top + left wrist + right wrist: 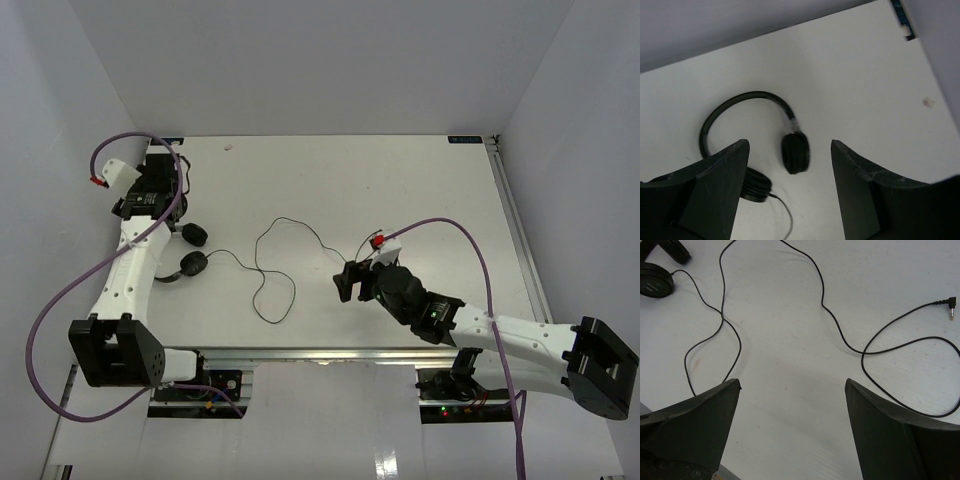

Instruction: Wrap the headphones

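The black headphones (193,262) lie at the table's left, the headband partly under my left arm. In the left wrist view the headband (742,100) arcs above two earcups; one earcup (795,152) is between my fingers' line of sight, and the other (755,185) is half hidden behind the left finger. My left gripper (789,145) is open and empty above them, also seen from the top camera (172,212). The thin cable (283,219) loops across the table's middle to its plug (951,304). My right gripper (792,382) is open and empty over bare table between cable loops (730,325).
Thick purple robot cables (470,240) arch over both arms. White walls enclose the table (400,180) on three sides. A metal rail (515,220) runs along the right edge. A small mark (231,148) sits near the far edge.
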{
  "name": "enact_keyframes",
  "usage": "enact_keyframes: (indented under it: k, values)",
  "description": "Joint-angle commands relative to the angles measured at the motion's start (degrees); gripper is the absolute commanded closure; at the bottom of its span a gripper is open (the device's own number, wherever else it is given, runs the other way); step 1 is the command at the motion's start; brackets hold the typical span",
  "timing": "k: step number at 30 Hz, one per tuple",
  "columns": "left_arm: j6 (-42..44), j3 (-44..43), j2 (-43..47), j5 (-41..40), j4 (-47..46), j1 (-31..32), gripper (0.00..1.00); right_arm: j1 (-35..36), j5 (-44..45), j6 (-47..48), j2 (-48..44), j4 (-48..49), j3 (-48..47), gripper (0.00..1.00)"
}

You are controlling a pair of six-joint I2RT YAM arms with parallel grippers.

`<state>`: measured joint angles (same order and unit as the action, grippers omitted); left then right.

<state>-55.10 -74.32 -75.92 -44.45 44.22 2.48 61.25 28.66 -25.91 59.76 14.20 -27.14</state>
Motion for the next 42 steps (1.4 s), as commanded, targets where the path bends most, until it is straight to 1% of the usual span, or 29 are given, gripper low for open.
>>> enact_keyframes:
  k: [1,4,6,9,11,14,18,19,21,24,27,34,42]
  values:
    - [7.55,8.36,-0.43,6.73,-2.28,-7.50,0.23,0.18,-0.46,1.73,-4.23,5.31,1.74,0.07]
    - [6.78,10.74,-3.68,10.71,-0.43,-12.73,0.23,0.18,-0.65,1.91,-4.99,5.71,2.15,0.07]
    - [7.06,12.65,-5.12,11.65,-0.59,-16.04,0.24,0.27,-1.15,1.92,-5.45,5.84,2.44,0.07]
    - [9.89,15.17,-6.06,11.12,-4.27,-19.42,0.27,0.25,-1.41,2.24,-5.86,6.19,2.94,0.06]
    - [13.55,15.33,-7.29,11.73,-7.75,-20.43,0.28,0.27,-1.31,2.64,-6.37,6.17,3.05,0.06]
    - [21.76,14.05,-10.59,13.85,-13.86,-20.41,0.27,0.23,-1.10,2.98,-7.19,6.34,3.33,0.06]
    - [30.53,12.40,-15.86,14.19,-16.39,-20.76,0.22,0.24,-1.48,3.44,-7.70,7.48,4.14,0.05]
    - [31.93,12.58,-16.91,15.49,-17.55,-20.78,0.22,0.19,-1.68,3.50,-7.63,7.61,4.18,0.05]
    - [33.81,13.65,-17.07,20.72,-19.65,-20.85,0.22,0.24,-2.28,3.50,-7.61,7.66,4.05,0.04]
    - [33.03,14.05,-18.10,26.34,-20.46,-20.85,0.22,0.18,-2.17,3.73,-8.19,7.51,4.16,0.04]
    - [32.67,13.35,-20.42,29.09,-20.93,-20.85,0.22,0.25,-1.37,3.94,-9.09,7.44,4.52,0.04]
    - [34.09,11.79,-24.36,24.29,-19.92,-20.85,0.22,0.21,-2.35,3.99,-10.63,7.86,4.99,0.04]
    - [35.26,10.97,-18.97,24.61,-20.74,-20.85,0.24,0.24,-2.29,4.11,-10.78,7.60,5.02,0.03]
